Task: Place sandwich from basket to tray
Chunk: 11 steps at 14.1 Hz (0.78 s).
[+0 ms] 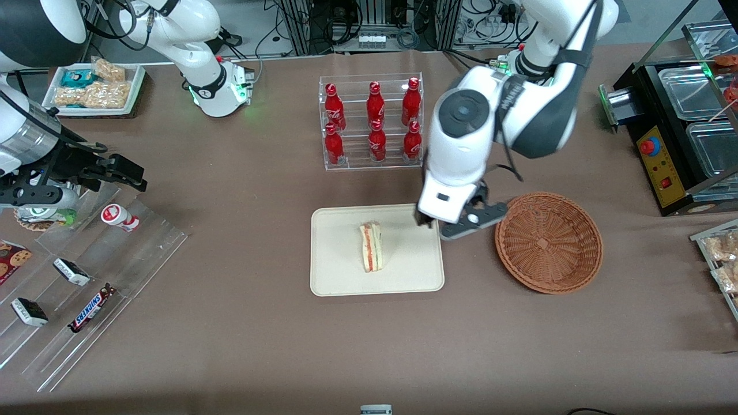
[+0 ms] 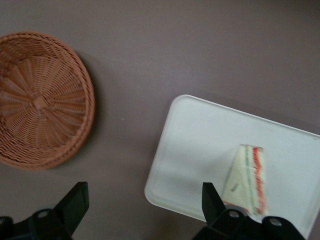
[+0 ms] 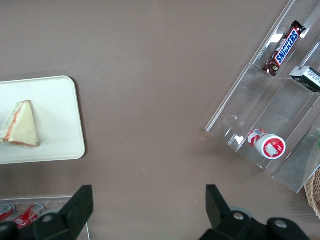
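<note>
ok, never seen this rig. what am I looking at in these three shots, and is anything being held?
Two robot arms share one table. One shot looks down at them from the front; the other two come from cameras on each arm's wrist. Only one arm works, and its gripper hangs above the tray's edge nearest the basket. Its jaws are open and hold nothing. The sandwich already lies on the tray, and the basket is empty, so the move looks done. The working arm's wrist view shows the same sandwich and basket from above. Farther from the front camera stands a rack of red bottles.
</note>
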### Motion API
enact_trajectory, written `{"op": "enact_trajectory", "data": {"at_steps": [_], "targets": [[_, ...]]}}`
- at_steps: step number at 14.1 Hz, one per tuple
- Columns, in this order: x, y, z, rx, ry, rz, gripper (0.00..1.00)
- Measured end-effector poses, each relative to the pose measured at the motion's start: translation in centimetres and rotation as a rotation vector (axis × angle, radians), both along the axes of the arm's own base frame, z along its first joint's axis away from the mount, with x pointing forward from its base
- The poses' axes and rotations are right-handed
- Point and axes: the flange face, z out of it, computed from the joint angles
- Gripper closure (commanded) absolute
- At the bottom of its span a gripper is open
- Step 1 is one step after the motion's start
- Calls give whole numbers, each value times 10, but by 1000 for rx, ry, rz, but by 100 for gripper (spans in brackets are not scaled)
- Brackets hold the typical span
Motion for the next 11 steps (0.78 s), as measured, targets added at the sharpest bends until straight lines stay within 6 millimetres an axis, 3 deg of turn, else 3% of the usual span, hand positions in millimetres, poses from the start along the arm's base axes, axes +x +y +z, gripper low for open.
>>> {"op": "enact_trajectory", "data": {"at_steps": [2,5,6,8,11], "targets": [[15,65,13,-17,30,-24,0],[16,150,44,-38,85,-49,0],[12,165,55,-48,91,-46,0],[2,177,76,-68,99,-45,0],[-2,199,89,-101,100,-40,0]]}}
